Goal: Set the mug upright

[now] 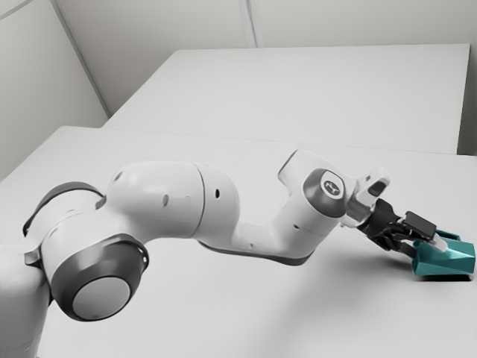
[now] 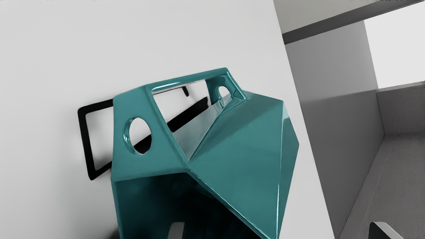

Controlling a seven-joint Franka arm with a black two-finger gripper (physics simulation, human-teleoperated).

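Note:
The gripper point(image 1: 428, 245) is at the near end of the teal faceted mug point(image 1: 452, 261), which lies on its side at the exterior view's right. In the wrist view the gripper point(image 2: 278, 230) stands open, its fingertips wide apart. One fingertip point(image 2: 176, 231) shows against the dark mouth of the mug point(image 2: 242, 142), the other point(image 2: 382, 230) outside its wall. The mug's mouth faces the hand, and its angular handle point(image 2: 186, 79) juts out from the side. Contact between the fingers and the mug's wall cannot be told.
The mug rests on a white table point(image 1: 223, 313), with a table edge close beyond it in the wrist view. A second pale table surface point(image 1: 313, 89) lies behind, near the walls. The arm spans the table from the exterior view's left.

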